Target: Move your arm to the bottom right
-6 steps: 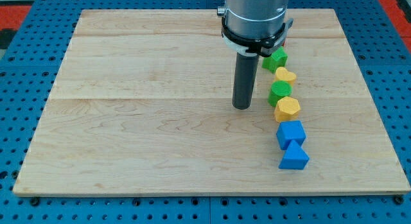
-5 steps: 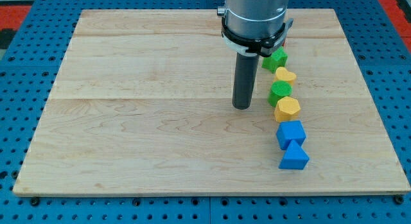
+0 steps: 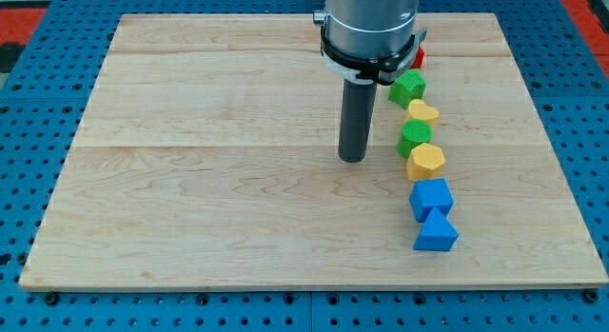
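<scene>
My tip (image 3: 353, 159) rests on the wooden board (image 3: 219, 180) a little right of centre. A column of blocks runs down the view's right of it: a red block (image 3: 418, 56) mostly hidden behind the arm, a green block (image 3: 408, 87), a yellow block (image 3: 423, 111), a second green block (image 3: 415, 136), a yellow hexagonal block (image 3: 425, 162), a blue cube (image 3: 431, 198) and a blue triangular block (image 3: 436, 232). The tip stands left of the second green block and the yellow hexagon, apart from both.
The board lies on a blue perforated table (image 3: 38, 180). A red area (image 3: 19, 18) shows at the view's top left corner. The arm's grey body (image 3: 369, 28) covers part of the board's top edge.
The arm and tip have shifted slightly to the view's left. The red block now shows a little more beside the arm. The blocks have not moved.
</scene>
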Motion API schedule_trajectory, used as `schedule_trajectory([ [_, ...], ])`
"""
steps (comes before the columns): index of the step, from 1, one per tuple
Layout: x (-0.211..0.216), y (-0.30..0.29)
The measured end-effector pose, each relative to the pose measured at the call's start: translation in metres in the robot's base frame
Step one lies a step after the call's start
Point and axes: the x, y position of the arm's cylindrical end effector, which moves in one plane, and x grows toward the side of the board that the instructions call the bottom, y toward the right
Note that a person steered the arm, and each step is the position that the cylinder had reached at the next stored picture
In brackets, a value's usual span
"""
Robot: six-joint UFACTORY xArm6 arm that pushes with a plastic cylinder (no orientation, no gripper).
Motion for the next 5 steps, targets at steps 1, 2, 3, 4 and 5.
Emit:
schedule_trajectory([
  [1,0.006,0.000],
  [2,0.068,-0.002],
  [3,0.135,-0.009],
  [4,0.157,-0.007],
  [5,0.158,0.008],
])
